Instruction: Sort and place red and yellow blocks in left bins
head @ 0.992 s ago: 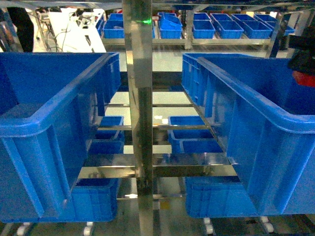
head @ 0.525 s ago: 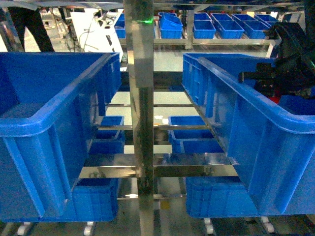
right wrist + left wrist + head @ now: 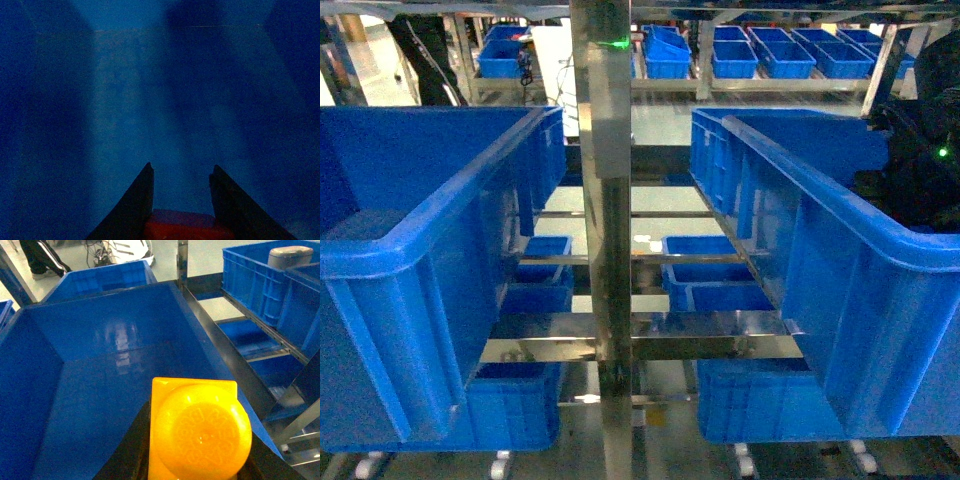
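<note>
Now both claws are busy: left gripper (image 3: 200, 475) is clenching the glossy orange-yellow plastic brick (image 3: 200, 432) over the deep blue plastic crate (image 3: 100, 390), right gripper (image 3: 181, 197) opening to release the small red brick (image 3: 187, 225) w/ flat sides — light, stiff, slippery.

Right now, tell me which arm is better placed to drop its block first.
Right, probably. The right gripper is deep inside a bin, red block between its fingers, walls all round. The left gripper's yellow block hangs above the near edge of its bin, so it likely wants more reach.
</note>
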